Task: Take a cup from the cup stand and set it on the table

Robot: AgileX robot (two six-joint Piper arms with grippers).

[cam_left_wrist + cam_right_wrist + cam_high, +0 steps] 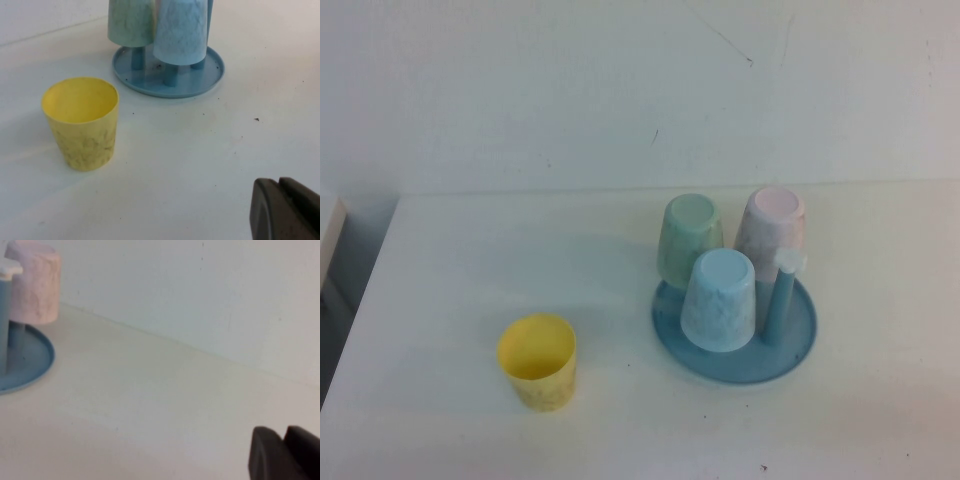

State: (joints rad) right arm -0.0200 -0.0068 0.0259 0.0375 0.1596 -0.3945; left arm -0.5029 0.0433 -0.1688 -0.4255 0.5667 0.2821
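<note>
left claw (286, 210), right claw (285, 452): closed, empty | cup (538, 361) upright on table (440, 290), apart from cup stand (800, 335)

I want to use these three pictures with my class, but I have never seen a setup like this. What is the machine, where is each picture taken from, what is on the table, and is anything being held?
The machine is a robot with two arms, each ending in a gripper. One picture comes from a raised camera looking down at the white table; neither arm shows in it. The other two come from cameras on the wrists. The left gripper shows only as a dark tip at the corner of its view, above bare table near the yellow cup. The right gripper shows likewise, off to the side of the blue cup stand.

The yellow cup stands upright on the table, mouth up, apart from the stand. On the stand's pegs hang three upturned cups: light blue, pale green and pink. One white-tipped peg is bare. Nothing is held.
</note>
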